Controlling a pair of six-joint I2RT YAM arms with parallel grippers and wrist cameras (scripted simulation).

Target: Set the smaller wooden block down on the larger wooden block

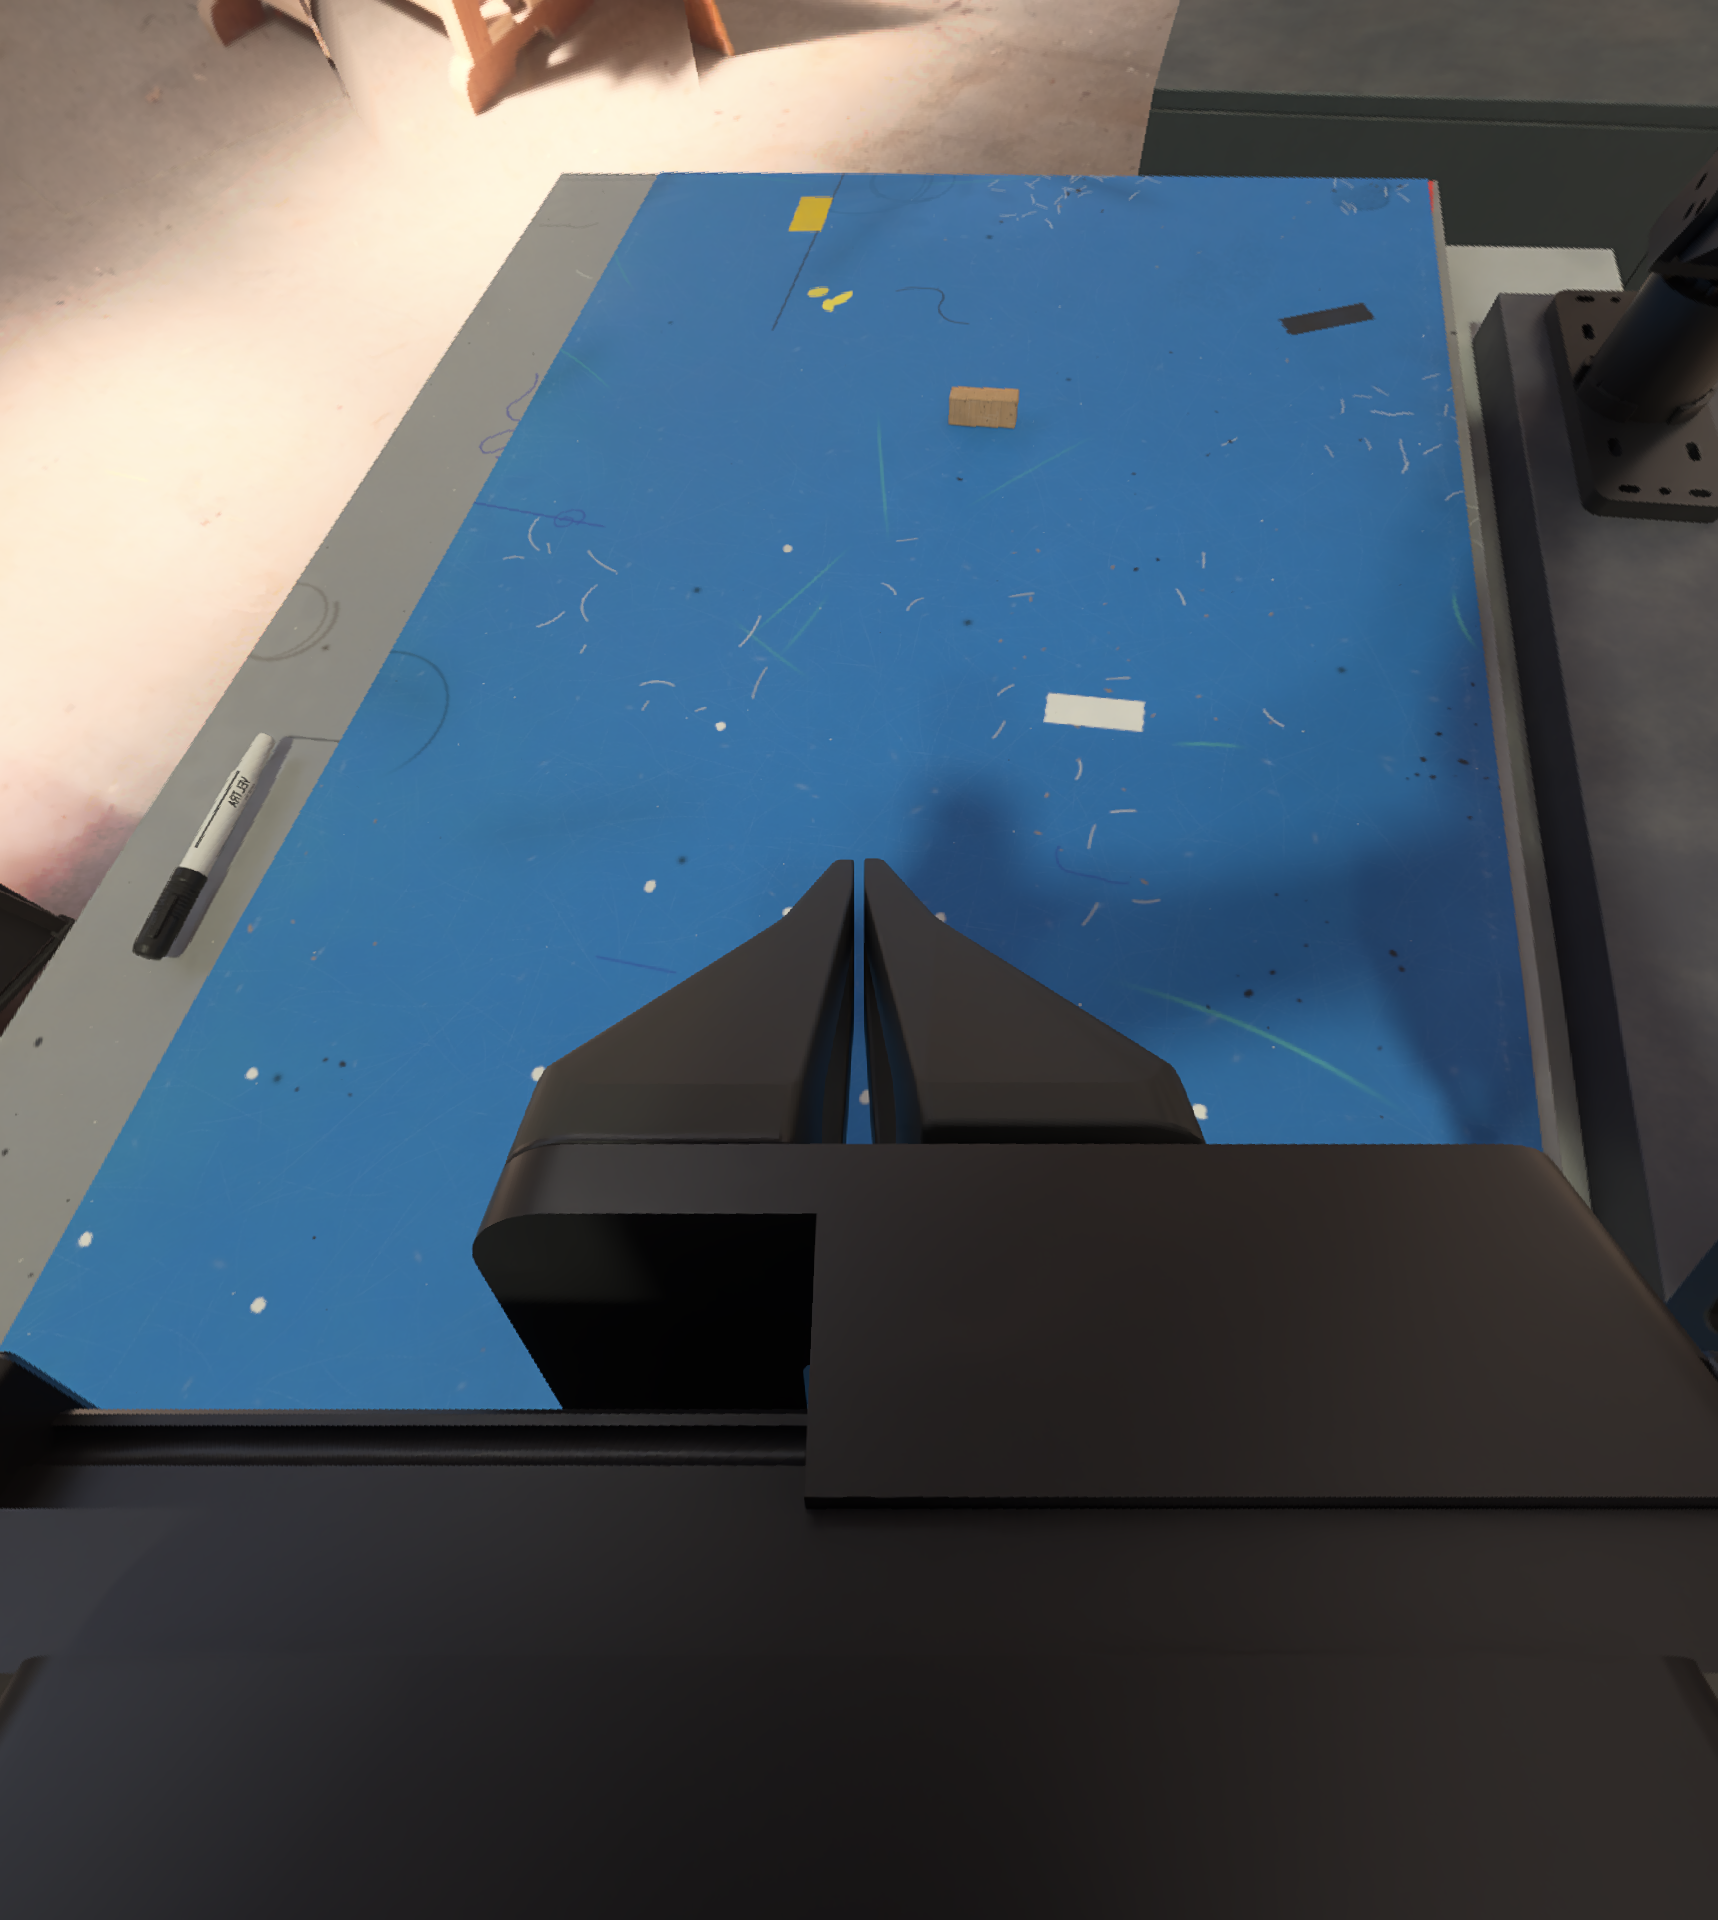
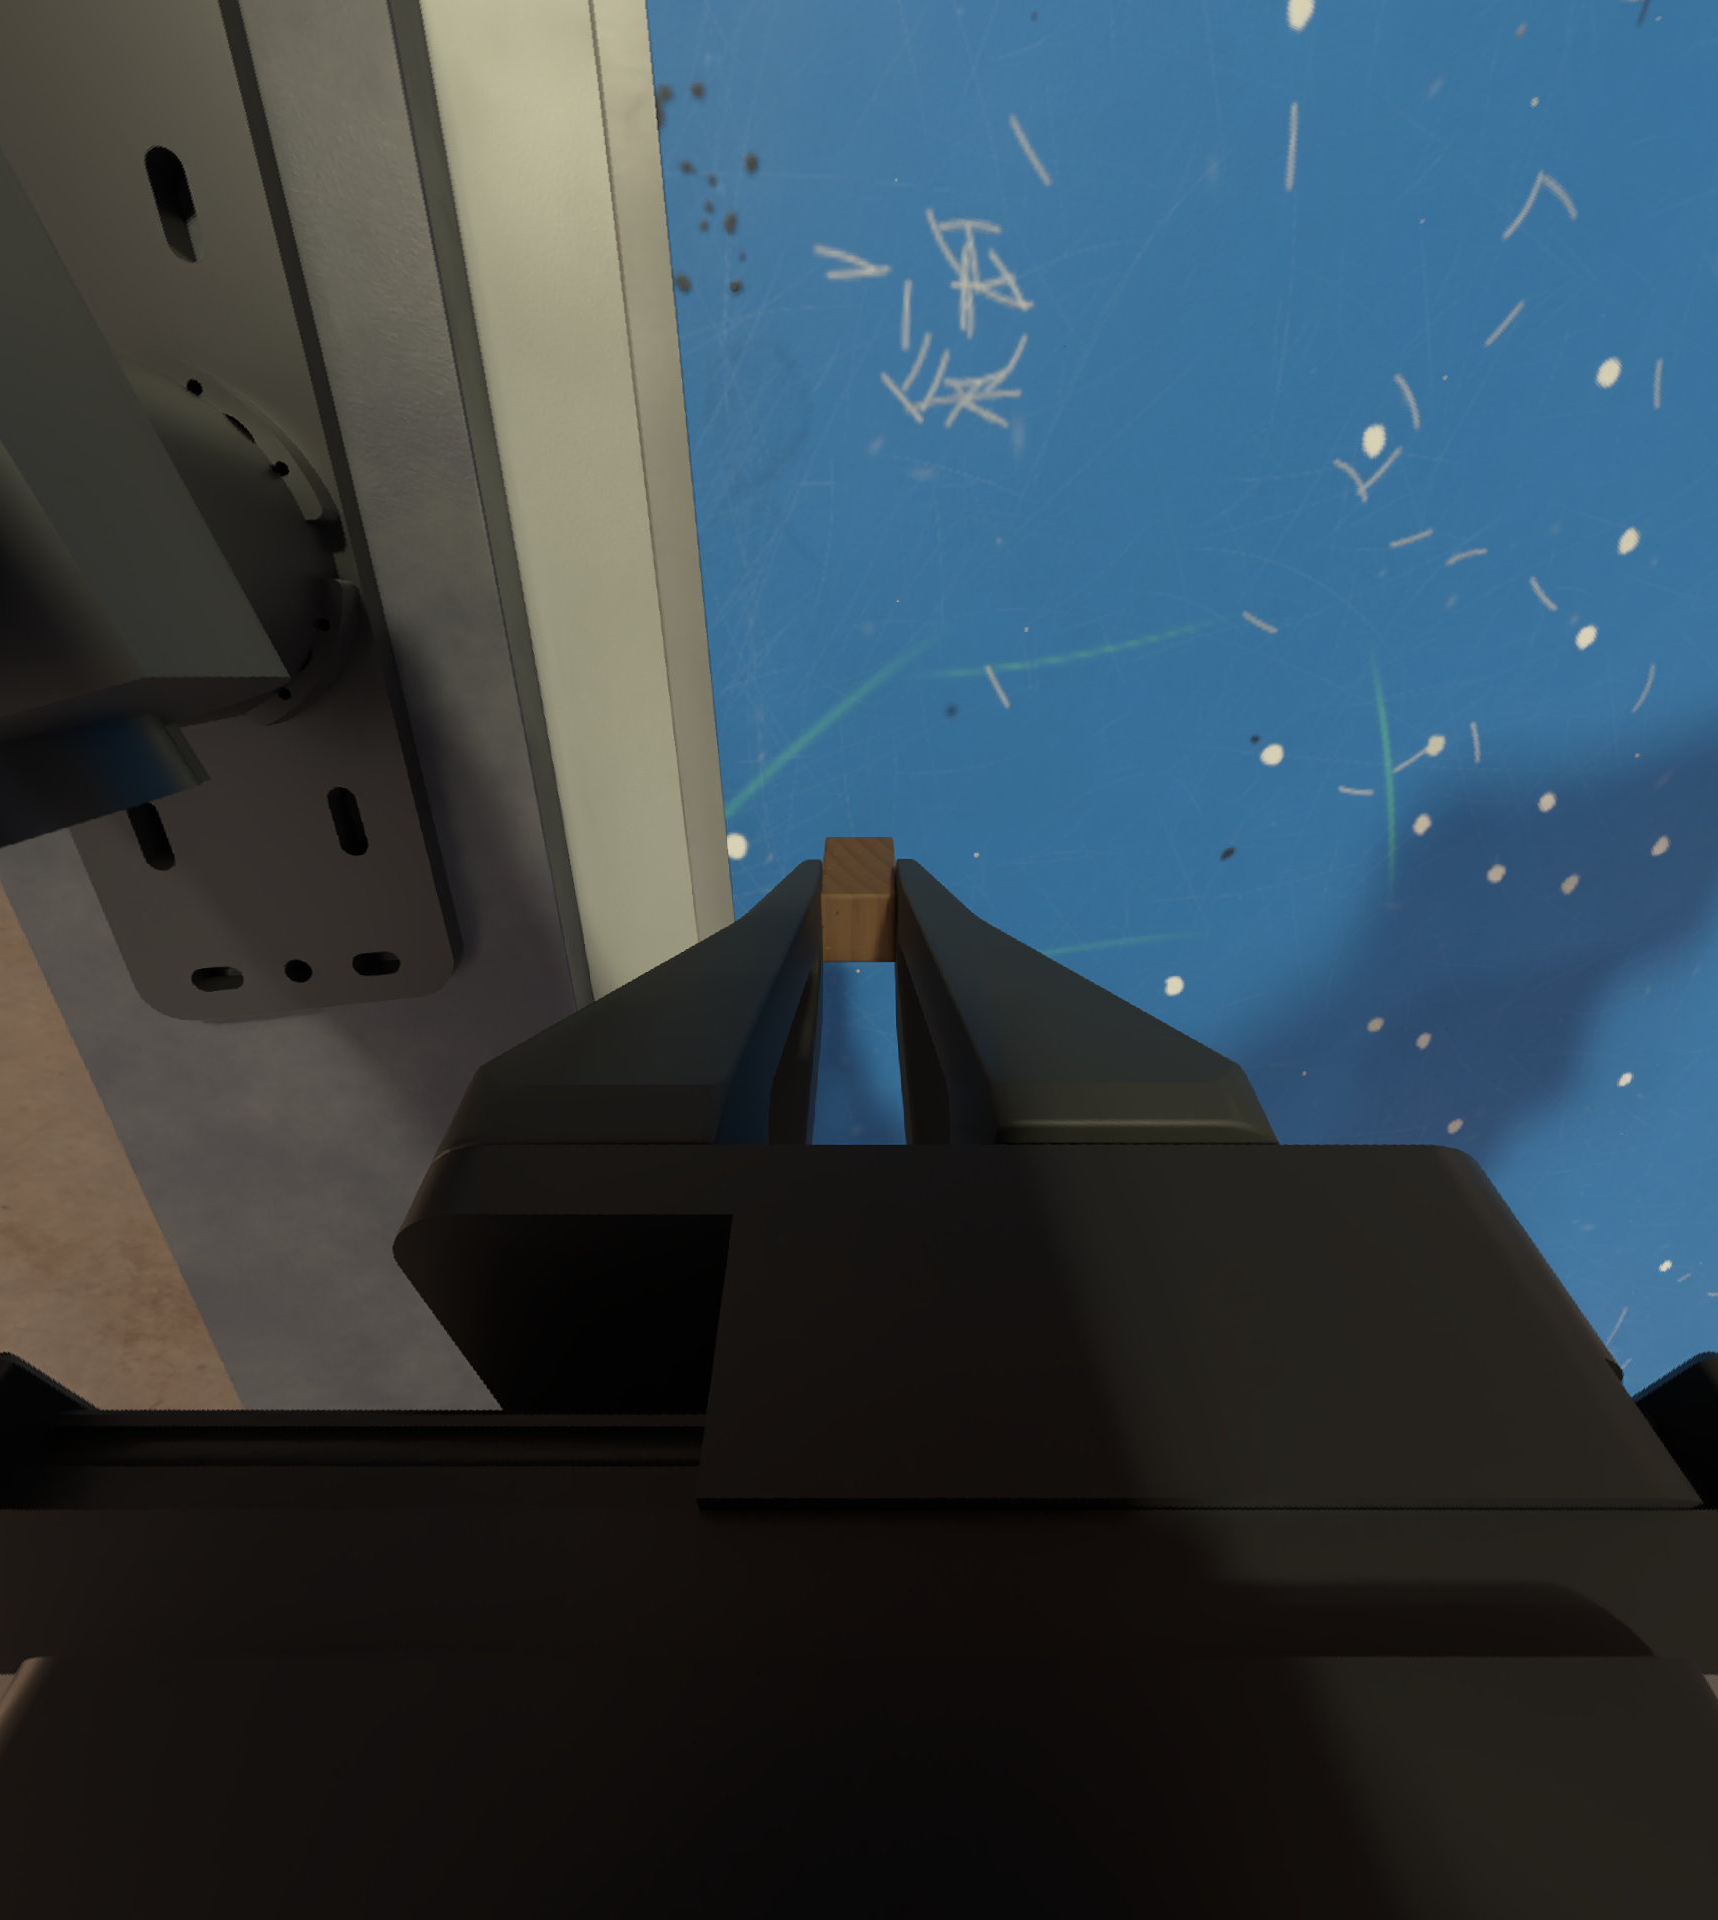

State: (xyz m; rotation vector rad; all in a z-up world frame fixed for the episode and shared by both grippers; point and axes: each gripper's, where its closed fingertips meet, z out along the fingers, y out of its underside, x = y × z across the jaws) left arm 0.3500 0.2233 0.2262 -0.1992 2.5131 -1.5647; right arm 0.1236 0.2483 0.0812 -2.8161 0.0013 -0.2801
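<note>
The larger wooden block [image 1: 983, 406] lies on the blue mat [image 1: 834, 644] far ahead in the left wrist view, well beyond my left gripper [image 1: 858, 864]. My left gripper is shut and empty, its fingertips pressed together above the mat. In the right wrist view my right gripper [image 2: 858, 878] is shut on the smaller wooden block [image 2: 858, 899], a small brown cube pinched between the fingertips and held above the mat near its left edge. The larger block does not show in the right wrist view.
A black and white marker [image 1: 206, 847] lies on the grey table border left of the mat. An arm base on a slotted mounting plate [image 1: 1644, 416] stands at the right; another mounting plate [image 2: 263, 831] shows left of the mat. Flat tape patches [image 1: 1094, 712] mark the mat.
</note>
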